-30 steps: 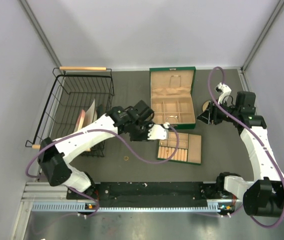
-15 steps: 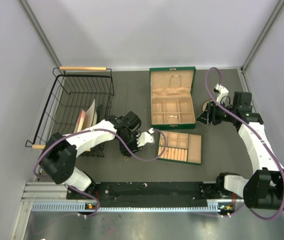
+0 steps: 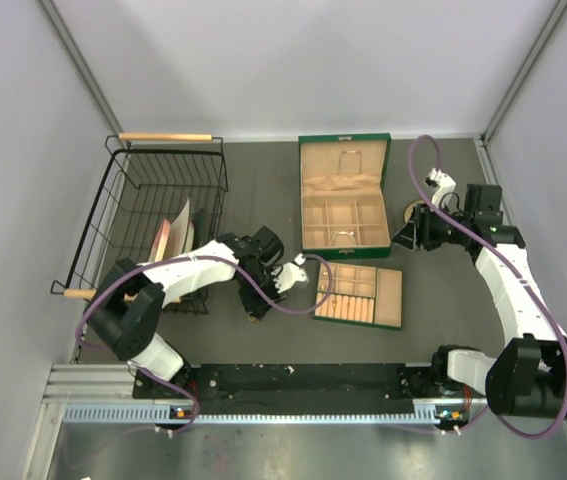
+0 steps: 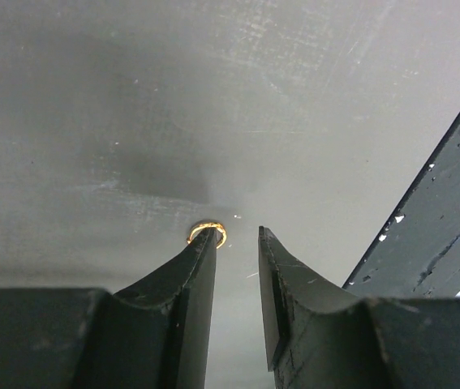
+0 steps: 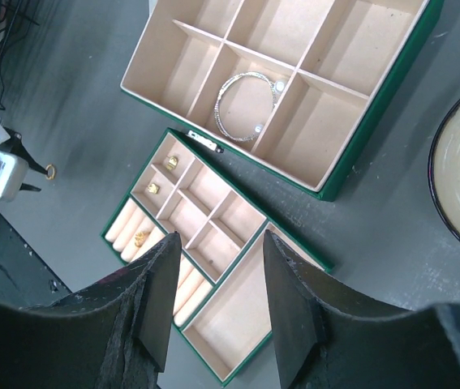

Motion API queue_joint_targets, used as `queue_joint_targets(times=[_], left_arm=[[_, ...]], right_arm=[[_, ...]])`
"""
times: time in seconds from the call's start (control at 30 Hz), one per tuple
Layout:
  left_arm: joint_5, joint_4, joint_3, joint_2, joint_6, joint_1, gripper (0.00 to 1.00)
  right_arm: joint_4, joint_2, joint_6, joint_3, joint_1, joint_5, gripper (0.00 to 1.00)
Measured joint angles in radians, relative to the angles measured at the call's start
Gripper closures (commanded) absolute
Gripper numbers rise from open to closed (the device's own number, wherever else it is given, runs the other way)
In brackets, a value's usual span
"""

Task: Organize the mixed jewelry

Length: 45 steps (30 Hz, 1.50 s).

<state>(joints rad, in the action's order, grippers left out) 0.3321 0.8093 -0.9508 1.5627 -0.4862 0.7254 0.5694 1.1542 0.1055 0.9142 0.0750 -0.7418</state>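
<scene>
A small gold ring [image 4: 207, 233] lies on the dark table, and the tip of one finger of my left gripper [image 4: 236, 235] rests right at it. That gripper is open, low over the table, with nothing between its fingers. From above, it [image 3: 260, 298] sits left of the tan compartment tray [image 3: 389, 296]. My right gripper [image 5: 217, 235] hangs open and empty above the tray [image 5: 234, 312]. Gold pieces lie in the tray's small compartments [image 5: 171, 163] [image 5: 153, 188], and one sits on the roll section [image 5: 142, 237].
A green jewelry box [image 3: 343, 138] stands open behind the tray, with a silver bangle [image 5: 246, 105] in a middle compartment. A round cream bowl [image 3: 410, 212] is beside the right gripper. A black wire basket [image 3: 133, 200] holding flat items stands at the left.
My left gripper has swung from the box's front edge back left and down to the ring on the table, its jaws a little narrower. The right arm has barely shifted.
</scene>
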Motion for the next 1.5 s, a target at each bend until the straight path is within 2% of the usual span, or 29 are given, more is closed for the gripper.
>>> queue_joint_targets(times=[0.33, 0.77, 1.2, 1.37, 1.5], left_arm=[[-0.065, 0.003, 0.0, 0.001, 0.058, 0.001, 0.71], [-0.095, 0.007, 0.013, 0.05, 0.057, 0.004, 0.71], [-0.129, 0.006, 0.016, 0.072, 0.057, 0.053, 0.71], [-0.156, -0.002, 0.021, 0.071, 0.056, 0.074, 0.73], [-0.177, -0.011, 0.027, 0.069, 0.053, 0.084, 0.81]], right_arm=[[0.0, 0.0, 0.0, 0.0, 0.0, 0.002, 0.54], [0.0, 0.001, 0.0, 0.0, 0.0, 0.014, 0.54], [0.0, 0.001, 0.0, 0.0, 0.0, 0.015, 0.55], [0.0, 0.001, 0.0, 0.0, 0.0, 0.015, 0.54], [0.0, 0.001, 0.0, 0.0, 0.0, 0.016, 0.55]])
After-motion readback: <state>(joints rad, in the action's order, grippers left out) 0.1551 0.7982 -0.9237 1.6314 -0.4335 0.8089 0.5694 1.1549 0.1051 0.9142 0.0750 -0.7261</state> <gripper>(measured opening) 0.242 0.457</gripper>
